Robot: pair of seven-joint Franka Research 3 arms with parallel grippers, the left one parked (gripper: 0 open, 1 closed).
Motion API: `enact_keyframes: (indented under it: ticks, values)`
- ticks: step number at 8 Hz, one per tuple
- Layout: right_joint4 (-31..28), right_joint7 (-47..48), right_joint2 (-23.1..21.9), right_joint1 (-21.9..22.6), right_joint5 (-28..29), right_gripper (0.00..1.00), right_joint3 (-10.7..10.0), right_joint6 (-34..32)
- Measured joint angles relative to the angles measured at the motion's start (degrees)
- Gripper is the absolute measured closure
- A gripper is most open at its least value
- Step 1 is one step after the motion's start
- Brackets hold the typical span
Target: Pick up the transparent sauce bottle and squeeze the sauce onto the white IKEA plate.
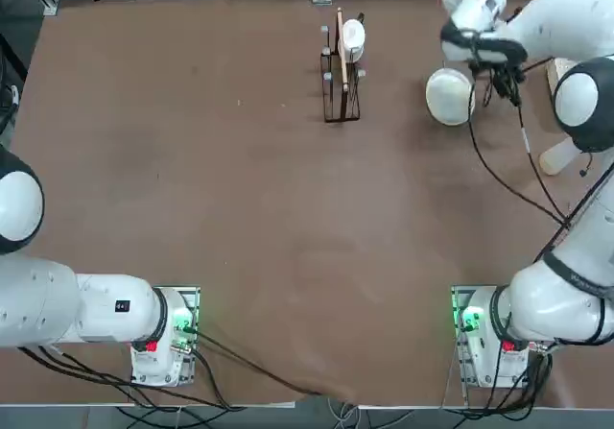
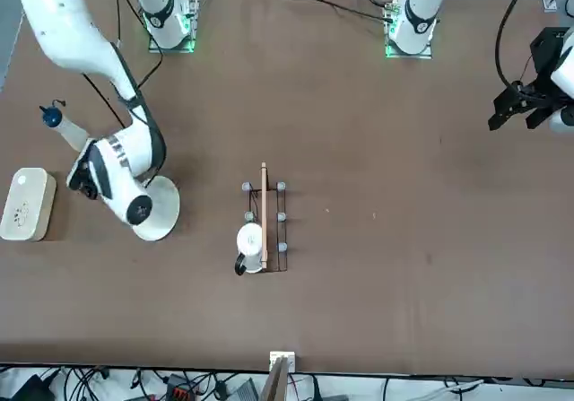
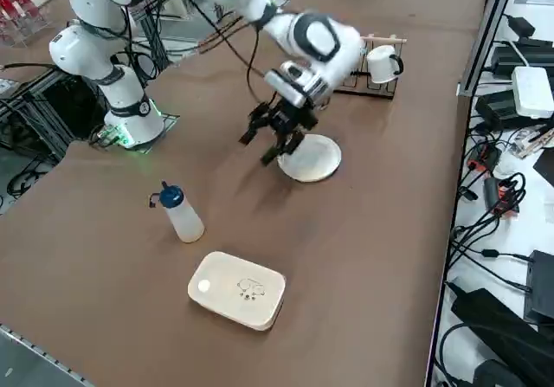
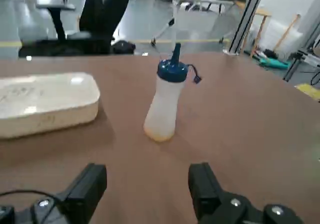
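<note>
Requiring a gentle mid-body grip, the bottle (image 3: 187,222), left of centre in the side view, looks light, soft; end effector (image 3: 267,146) wide apart

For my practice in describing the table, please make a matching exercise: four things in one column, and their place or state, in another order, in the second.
Things:
1. sauce bottle
2. white plate
3. white mug
4. right gripper

Places or states:
A. by the wire rack
B. fingers open, facing the bottle
C. standing, with a blue cap
D. flat on the table, round

Pairs: 1-C; 2-D; 3-A; 4-B
</note>
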Motion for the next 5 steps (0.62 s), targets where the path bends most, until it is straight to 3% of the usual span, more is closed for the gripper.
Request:
enact_keyframes:
  ticks: [5]
  values:
    - [8.86,-32.53,0.35,-1.64,13.9,0.0,1.09,2.83]
